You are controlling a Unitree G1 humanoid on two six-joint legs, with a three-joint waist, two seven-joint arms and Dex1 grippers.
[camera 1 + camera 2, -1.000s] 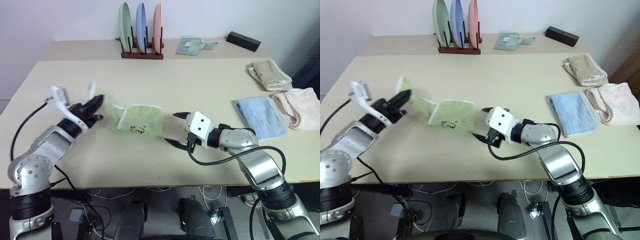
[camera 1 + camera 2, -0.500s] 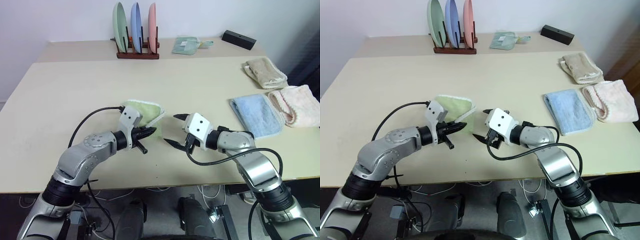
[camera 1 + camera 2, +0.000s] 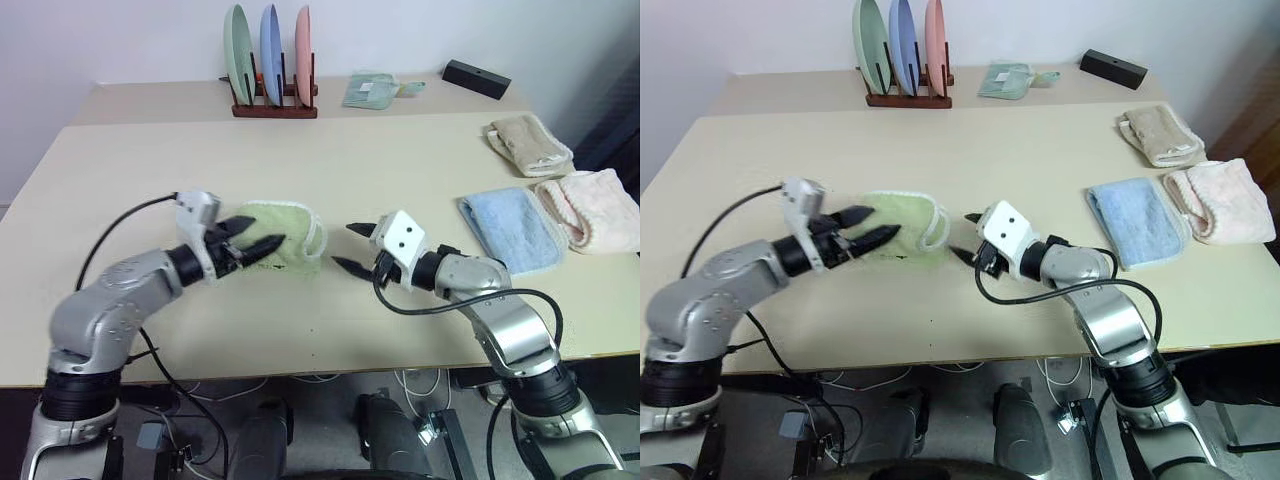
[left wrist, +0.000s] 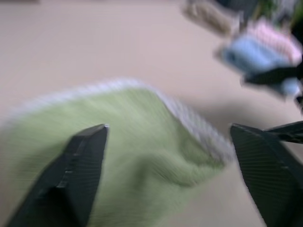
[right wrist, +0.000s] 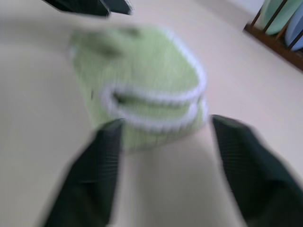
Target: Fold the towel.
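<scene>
Left eye view shows the towel [image 3: 283, 237] lying folded over on itself in a compact green bundle near the middle of the table [image 3: 400, 160], closer to its front edge. The fold looks largely done; squaring the layers may remain. The left gripper [image 3: 253, 239] sits spread over the towel's near side, pinching nothing. The right gripper [image 3: 351, 248] hangs just beside the towel's white-edged end, fingers apart and empty. Both wrist views are blurred, so whether the stitched edges line up is hard to tell.
</scene>
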